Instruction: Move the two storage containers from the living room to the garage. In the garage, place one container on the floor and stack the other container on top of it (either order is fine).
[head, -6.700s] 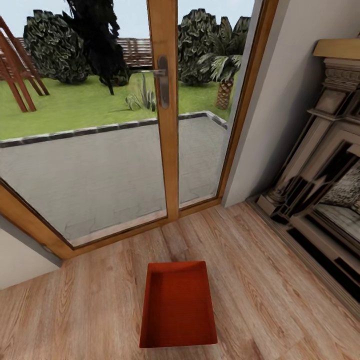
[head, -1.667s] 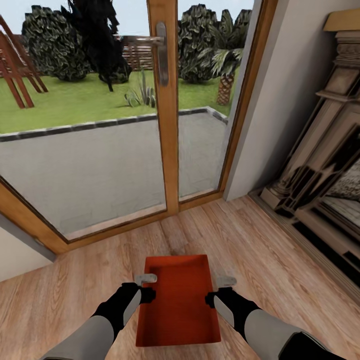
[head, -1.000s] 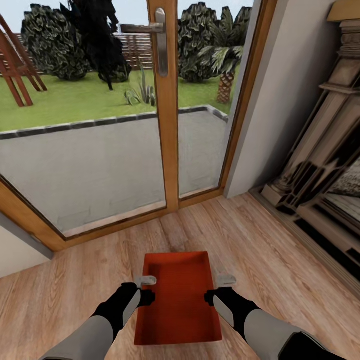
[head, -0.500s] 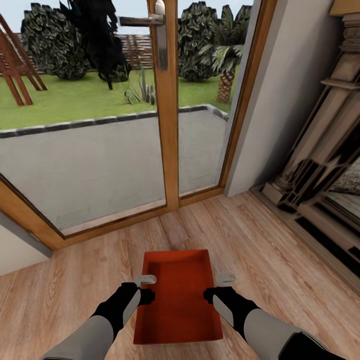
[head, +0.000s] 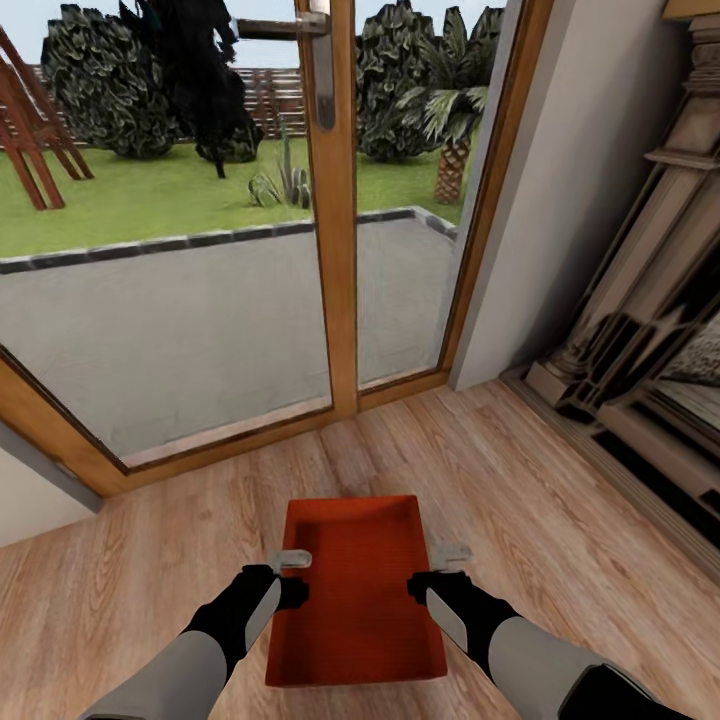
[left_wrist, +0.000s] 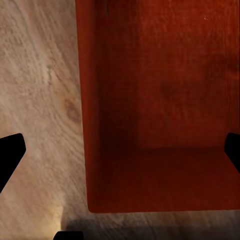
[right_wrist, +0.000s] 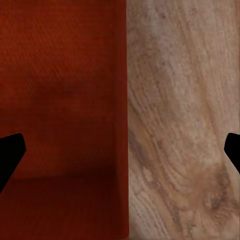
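Observation:
One orange-red storage container (head: 355, 590) sits open-top on the living room's light wood planks, just in front of me. My left gripper (head: 291, 572) hovers over its left long wall and my right gripper (head: 445, 565) over its right long wall. In the left wrist view the container (left_wrist: 165, 100) lies below the left gripper (left_wrist: 121, 154), whose dark fingertips (left_wrist: 10, 155) stand wide apart across the wall. The right gripper (right_wrist: 121, 152) likewise straddles the container (right_wrist: 60, 100) at its wall edge, open. Neither gripper holds anything. The garage is out of view.
A glass patio door in a wooden frame (head: 340, 250) stands ahead, with lawn and paving beyond it. A white wall (head: 560, 200) and the carved fireplace surround (head: 640, 350) close off the right side. Bare wood floor (head: 560, 500) spreads around the container.
Since the oldest frame both arms have come into view and settled on either side of the container. Over the last second the view has crept slightly; grippers and container keep their relation.

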